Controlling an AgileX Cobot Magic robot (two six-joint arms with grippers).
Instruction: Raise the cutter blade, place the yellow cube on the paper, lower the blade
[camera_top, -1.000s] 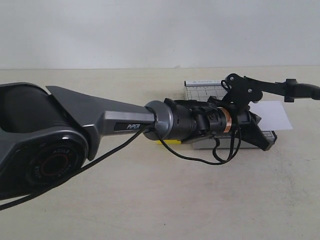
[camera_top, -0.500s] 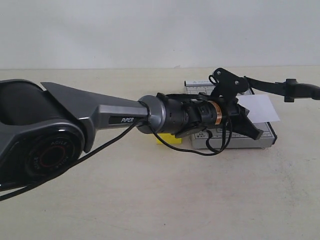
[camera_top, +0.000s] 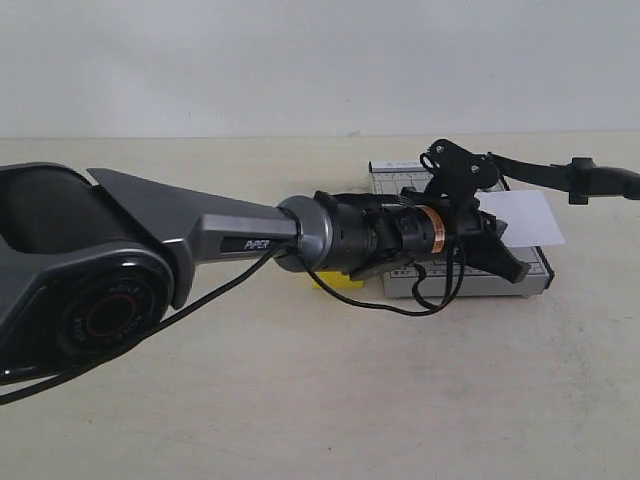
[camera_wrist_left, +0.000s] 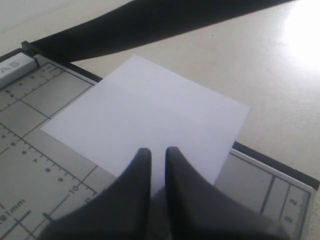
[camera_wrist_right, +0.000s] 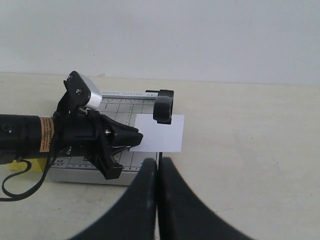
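The cutter blade (camera_top: 535, 172) stands raised off the grey trimmer board (camera_top: 480, 282). My right gripper (camera_wrist_right: 159, 161) is shut on nothing, short of the blade's rounded handle (camera_wrist_right: 163, 107). The white paper (camera_top: 530, 215) lies flat on the board and overhangs its cutting edge. My left gripper (camera_wrist_left: 158, 150) hovers low over the paper (camera_wrist_left: 150, 110), its fingers nearly together with nothing between them. The raised blade (camera_wrist_left: 150, 25) crosses behind it. The yellow cube (camera_top: 338, 283) sits on the table beside the board, mostly hidden under the left arm; a corner (camera_wrist_right: 20, 165) shows in the right wrist view.
The left arm (camera_top: 200, 240) stretches across the middle of the beige table (camera_top: 300, 400), with a loose black cable (camera_top: 400, 305) hanging under the wrist. A white wall (camera_top: 300, 60) closes the far side.
The left gripper drew back to the left, and the paper slid left with it, farther onto the board. The blade stayed raised.
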